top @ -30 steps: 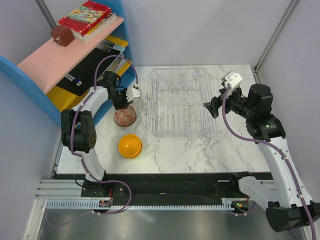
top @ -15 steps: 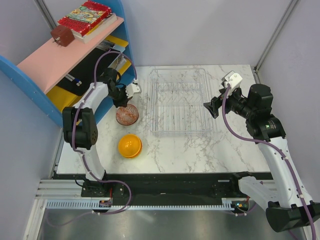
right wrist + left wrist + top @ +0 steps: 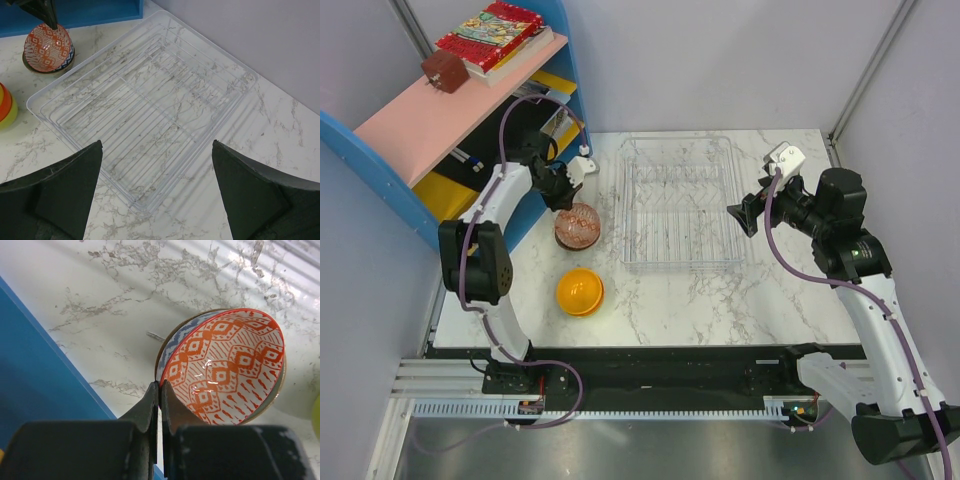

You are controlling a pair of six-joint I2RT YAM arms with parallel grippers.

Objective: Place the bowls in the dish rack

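Note:
My left gripper [image 3: 161, 390] is shut on the back-left rim of a bowl with a red-orange pattern on white [image 3: 230, 365]. That bowl is tilted and blue-and-white outside [image 3: 171, 339], and it sits in a brown-rimmed one [image 3: 274, 399]. The stack [image 3: 574, 226] stands left of the clear dish rack [image 3: 680, 200]. An orange-yellow bowl [image 3: 580, 291] stands upright nearer the front, with a yellow-green bowl [image 3: 9, 117] under it. My right gripper [image 3: 157, 150] is open and empty above the rack's [image 3: 145, 105] right rim. No bowls are in the rack.
A blue-and-pink shelf unit [image 3: 460, 110] with books stands at the far left, close behind the left arm. Grey walls close off the back and right. The marble table [image 3: 770, 290] extends right of and in front of the rack.
My left gripper has closed on the rim, risen slightly and turned. The patterned bowl has shifted slightly toward the back and now sits more tilted. The right arm has not moved.

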